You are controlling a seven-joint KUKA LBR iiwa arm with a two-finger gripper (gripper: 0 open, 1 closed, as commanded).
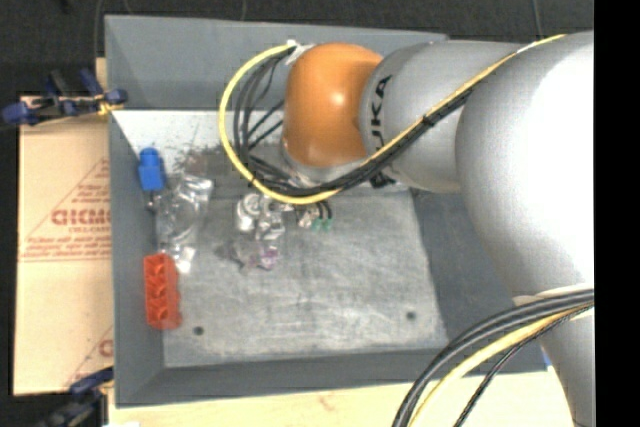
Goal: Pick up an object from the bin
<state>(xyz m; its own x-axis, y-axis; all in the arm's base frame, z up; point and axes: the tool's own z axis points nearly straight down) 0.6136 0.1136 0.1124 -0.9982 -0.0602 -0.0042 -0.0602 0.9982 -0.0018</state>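
My gripper [258,221] hangs under the orange wrist cover, low over the bin floor a little left of the middle. Just below it lies a small clear thing with a purple tint [267,259]; I cannot tell whether the gripper touches it. To the left, along the bin's left wall, lies a crumpled clear plastic bottle [180,211] with a blue cap [150,170]. An orange-red ridged block [161,291] lies in the front left corner.
The arm comes in from the right and covers the bin's back right part. A small green bit [322,224] shows by the wrist. Bare grey floor stretches across the front and right of the bin.
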